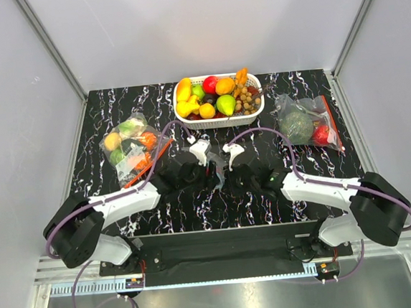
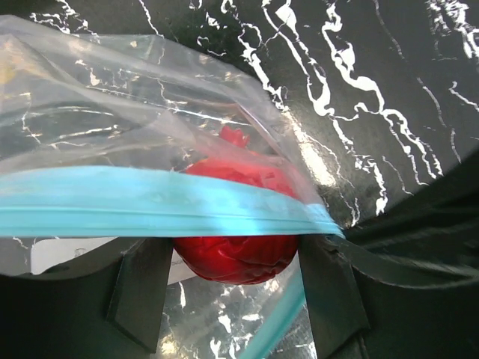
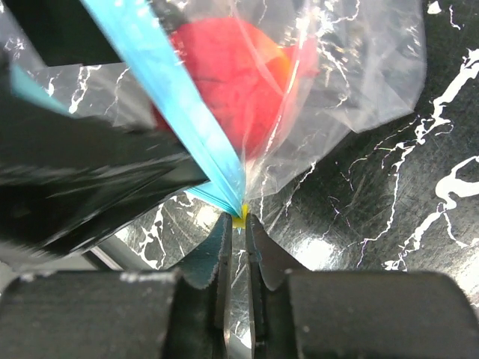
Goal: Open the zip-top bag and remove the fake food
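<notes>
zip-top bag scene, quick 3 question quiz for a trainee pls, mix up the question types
1. True or false: the right jaws are pinched on the end of the zip-top bag's teal zip strip.
2. What colour is the fake fruit inside that bag?
3. The white basket of fruit sits: A) back centre of the table, B) front left, C) inside a bag.

Key: 1 true; 2 red; 3 A.

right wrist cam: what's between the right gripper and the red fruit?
The teal zip strip and clear film of the bag. The right gripper pinches the strip's end; the red fruit sits beyond, inside the bag. Seen in the right wrist view.
</notes>
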Robot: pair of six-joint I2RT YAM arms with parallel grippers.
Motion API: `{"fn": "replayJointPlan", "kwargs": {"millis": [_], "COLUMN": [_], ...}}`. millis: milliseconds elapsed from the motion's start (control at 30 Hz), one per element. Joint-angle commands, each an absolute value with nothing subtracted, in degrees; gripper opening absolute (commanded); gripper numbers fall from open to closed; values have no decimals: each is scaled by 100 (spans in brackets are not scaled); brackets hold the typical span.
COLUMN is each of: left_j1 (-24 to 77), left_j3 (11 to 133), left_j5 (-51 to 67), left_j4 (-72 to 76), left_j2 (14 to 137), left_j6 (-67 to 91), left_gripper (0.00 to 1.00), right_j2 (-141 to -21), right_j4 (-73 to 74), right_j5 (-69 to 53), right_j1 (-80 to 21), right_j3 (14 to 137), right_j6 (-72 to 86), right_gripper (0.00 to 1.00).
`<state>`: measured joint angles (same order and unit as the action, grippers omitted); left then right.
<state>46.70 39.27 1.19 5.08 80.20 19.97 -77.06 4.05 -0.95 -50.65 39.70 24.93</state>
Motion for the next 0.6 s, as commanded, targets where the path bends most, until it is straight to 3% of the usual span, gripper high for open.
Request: {"fn": "replayJointPlan", "kwargs": {"millis": [0, 267, 567], "left_j1": [4649, 4641, 4641], "left_j3": [4166, 3999, 3797], "left_j5": [237, 536, 721], "left_j4": [519, 440, 317], "left_j2": [7682, 7304, 6460], "left_j6": [2065, 2136, 2276], "left_gripper": [8, 8, 8], "right_j2": [-7787, -7796, -8288], "right_j4": [317, 299, 316], "right_j5": [140, 369, 571], "right_j1": [-5115, -5115, -5115], "right_j3": [4122, 4078, 4157], "right_j6": [2557, 2593, 2619], "right_gripper": [10, 0, 0]}}
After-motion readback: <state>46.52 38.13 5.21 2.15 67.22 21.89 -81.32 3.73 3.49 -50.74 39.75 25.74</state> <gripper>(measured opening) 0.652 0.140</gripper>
